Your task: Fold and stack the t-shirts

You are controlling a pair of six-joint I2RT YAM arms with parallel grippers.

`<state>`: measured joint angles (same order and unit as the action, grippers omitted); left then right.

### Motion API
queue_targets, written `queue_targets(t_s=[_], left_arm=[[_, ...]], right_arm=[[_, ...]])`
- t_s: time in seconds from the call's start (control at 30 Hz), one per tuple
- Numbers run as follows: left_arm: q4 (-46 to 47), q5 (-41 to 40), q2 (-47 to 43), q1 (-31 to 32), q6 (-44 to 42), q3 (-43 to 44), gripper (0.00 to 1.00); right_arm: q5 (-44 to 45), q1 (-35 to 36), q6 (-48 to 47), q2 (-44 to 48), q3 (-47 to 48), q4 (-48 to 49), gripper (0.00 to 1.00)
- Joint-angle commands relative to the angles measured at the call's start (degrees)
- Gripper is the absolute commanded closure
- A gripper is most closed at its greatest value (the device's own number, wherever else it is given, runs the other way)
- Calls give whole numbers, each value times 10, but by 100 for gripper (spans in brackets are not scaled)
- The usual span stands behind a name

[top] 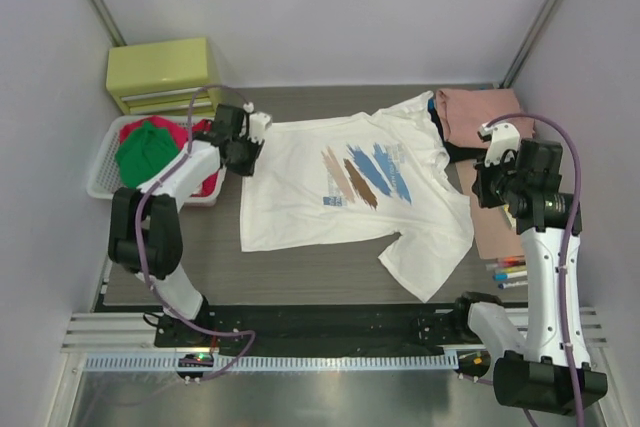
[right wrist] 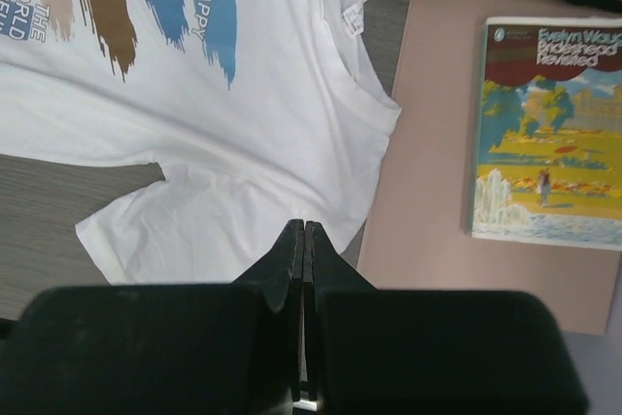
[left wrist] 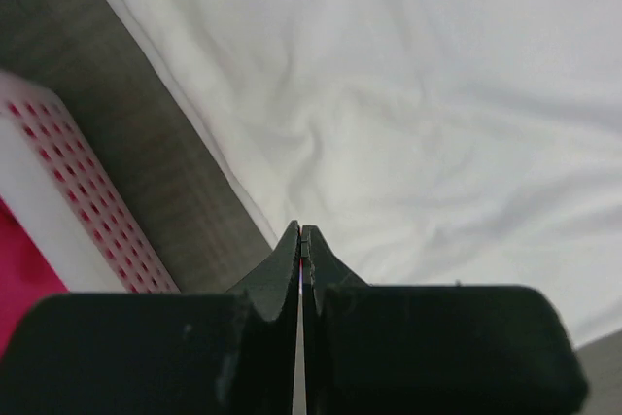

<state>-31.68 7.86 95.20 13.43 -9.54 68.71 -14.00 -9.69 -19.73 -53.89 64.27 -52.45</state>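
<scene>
White soft cloth t-shirt with blue, brown and pink paint strokes is lying spread flat on the dark grey table, between the two grippers. I think the first fold is only just starting.

To do it well, both grippers should be opening up, going down to the cloth edge and pinching only this shirt. Then they should be lifting together, so nothing is bunching.

The left gripper is pointing down low, its jaws pressed tight together and holding nothing. The shirt's edge is lying just ahead of them and to their right. The white plastic basket with little slots is sitting to their left.

The right gripper is hanging higher, its jaws squeezed together and empty too. The sleeve is lying just ahead of them, and the thin book with a yellow picture cover is off to their right.
</scene>
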Motion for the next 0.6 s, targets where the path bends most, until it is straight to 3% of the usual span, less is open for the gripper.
queue_targets(t_s=[0.0, 0.37, 0.57], left_arm=[[-44, -52, 116, 2, 3, 187, 100], [-136, -114, 341, -6, 49, 470, 100], [-124, -129, 372, -13, 46, 484, 100]], right_arm=[[-6, 1, 44, -9, -36, -6, 99], [-16, 1, 57, -25, -12, -7, 99], [-17, 0, 57, -22, -27, 1, 99]])
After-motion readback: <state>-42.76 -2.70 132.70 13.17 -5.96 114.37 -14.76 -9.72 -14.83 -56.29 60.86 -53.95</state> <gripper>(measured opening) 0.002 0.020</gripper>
